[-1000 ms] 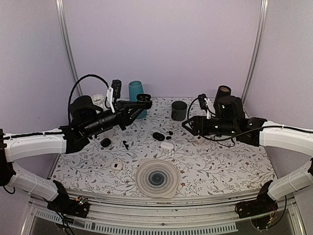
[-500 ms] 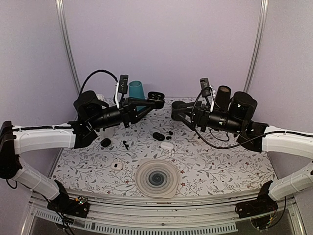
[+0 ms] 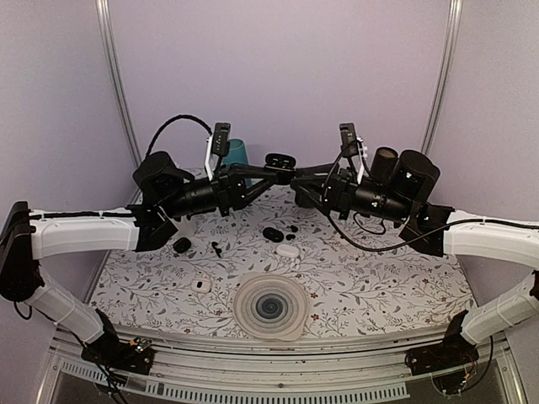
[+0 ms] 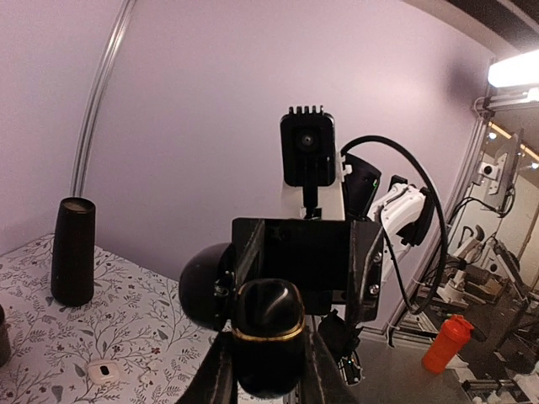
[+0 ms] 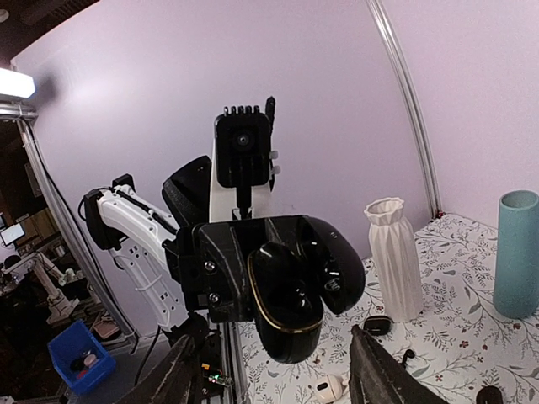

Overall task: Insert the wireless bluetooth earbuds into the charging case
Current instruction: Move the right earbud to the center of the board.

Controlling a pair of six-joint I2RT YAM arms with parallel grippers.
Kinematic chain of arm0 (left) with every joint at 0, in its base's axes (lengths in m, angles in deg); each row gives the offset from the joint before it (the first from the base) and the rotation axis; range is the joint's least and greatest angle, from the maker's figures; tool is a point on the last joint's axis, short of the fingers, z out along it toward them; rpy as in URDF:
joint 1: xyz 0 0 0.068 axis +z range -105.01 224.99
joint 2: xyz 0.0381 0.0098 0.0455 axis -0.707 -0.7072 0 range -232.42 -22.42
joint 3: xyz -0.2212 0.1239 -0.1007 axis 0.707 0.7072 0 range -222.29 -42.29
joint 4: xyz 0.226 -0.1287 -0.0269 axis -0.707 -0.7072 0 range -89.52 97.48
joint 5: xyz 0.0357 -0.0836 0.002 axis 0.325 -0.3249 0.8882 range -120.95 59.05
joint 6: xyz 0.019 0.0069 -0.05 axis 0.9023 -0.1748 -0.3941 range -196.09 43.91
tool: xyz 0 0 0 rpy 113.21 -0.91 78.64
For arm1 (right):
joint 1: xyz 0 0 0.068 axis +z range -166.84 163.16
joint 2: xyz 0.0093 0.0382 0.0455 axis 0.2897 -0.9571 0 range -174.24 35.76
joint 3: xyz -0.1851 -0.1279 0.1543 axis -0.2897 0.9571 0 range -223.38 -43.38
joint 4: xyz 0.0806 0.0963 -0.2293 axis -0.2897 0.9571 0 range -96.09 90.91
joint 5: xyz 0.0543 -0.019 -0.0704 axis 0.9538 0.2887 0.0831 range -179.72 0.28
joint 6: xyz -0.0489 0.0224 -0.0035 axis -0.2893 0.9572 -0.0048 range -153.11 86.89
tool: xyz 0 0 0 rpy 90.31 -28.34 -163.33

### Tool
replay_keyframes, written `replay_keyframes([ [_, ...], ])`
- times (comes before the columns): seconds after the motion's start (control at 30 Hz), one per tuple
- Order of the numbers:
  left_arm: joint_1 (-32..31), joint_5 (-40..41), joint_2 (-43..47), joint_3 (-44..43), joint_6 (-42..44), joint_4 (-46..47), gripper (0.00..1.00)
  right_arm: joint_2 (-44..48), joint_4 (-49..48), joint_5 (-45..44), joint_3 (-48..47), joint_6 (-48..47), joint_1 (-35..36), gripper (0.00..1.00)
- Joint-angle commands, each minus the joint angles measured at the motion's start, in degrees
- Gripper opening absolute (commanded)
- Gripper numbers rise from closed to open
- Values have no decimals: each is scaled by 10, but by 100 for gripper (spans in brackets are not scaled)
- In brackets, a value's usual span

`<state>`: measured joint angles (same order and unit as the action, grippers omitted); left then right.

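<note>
Arms meet high over the table, their tips almost touching at mid-span. The left gripper is clamped on a black case, whose lid is swung open and whose gold-rimmed mouth is turned toward the right gripper. That gripper faces it head-on from just beside it, its fingers spread apart with nothing visible between them. The case therefore lies straight ahead of the right gripper, and in the right wrist view its long side stands roughly upright. With the left arm occupied, I judge that any loading falls to the right arm, which looks empty.

Below, a ribbed disc sits near the front edge. A teal cup stands behind the left arm, and its inside cannot be seen. A second case, also black but closed, lies mid-table with a white case just beside it. Black buds rest loose on the table just beside the second case, well below both grippers. Whether the held case's wells are filled cannot be told.
</note>
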<state>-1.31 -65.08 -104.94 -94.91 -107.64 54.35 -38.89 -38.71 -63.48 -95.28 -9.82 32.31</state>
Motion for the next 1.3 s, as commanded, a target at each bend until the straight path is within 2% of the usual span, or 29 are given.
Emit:
replay_keyframes([
  [0.0, -10, -9, -7, -18, -6, 22, 0, -13, -24, 10, -20, 13, 3, 58],
  [0.2, -11, -4, -3, -15, -5, 21, 0, -18, -19, 6, -25, 20, 4, 55],
  [0.33, -8, 33, 19, 2, 9, 9, 0, -20, -7, -4, -23, 20, 4, 55],
  [0.77, 49, 86, 108, 69, 17, -16, 0, -59, 51, -42, -39, 31, -10, 57],
  [0.97, 78, 135, 172, 102, 25, -48, 0, -146, 124, -64, -105, 36, -9, 56],
  [1.27, 125, 180, 272, 135, 35, -127, 0, -371, 317, -149, -323, 8, 26, 48],
])
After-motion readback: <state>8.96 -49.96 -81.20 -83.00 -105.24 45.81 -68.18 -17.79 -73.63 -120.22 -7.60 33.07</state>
